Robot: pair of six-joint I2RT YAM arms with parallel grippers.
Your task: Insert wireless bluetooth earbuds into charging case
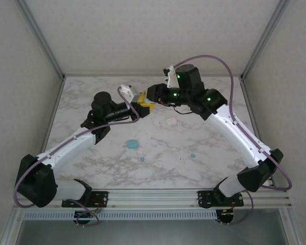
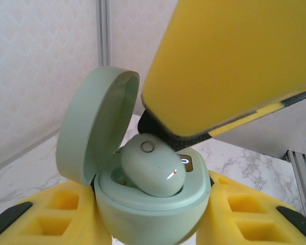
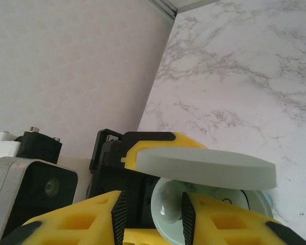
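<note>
My left gripper (image 2: pixel 154 222) is shut on a pale green charging case (image 2: pixel 143 212), gripped by its body and held above the table with its lid (image 2: pixel 94 132) swung open. One pale green earbud (image 2: pixel 152 166) lies in the case's well, standing a little proud. From above, my right gripper (image 3: pixel 153 214) reaches into the case. Its jaws are open and stand apart around the earbud (image 3: pixel 169 208), which rests close to the right pad. The two grippers meet at the back middle of the table (image 1: pixel 147 102).
On the marble table lie a teal case (image 1: pixel 132 144), two small teal buds (image 1: pixel 142 159) (image 1: pixel 192 154), a white case (image 1: pixel 171 121) and two tiny white buds (image 1: pixel 156 162) (image 1: pixel 182 161). Enclosure walls stand at the back and sides.
</note>
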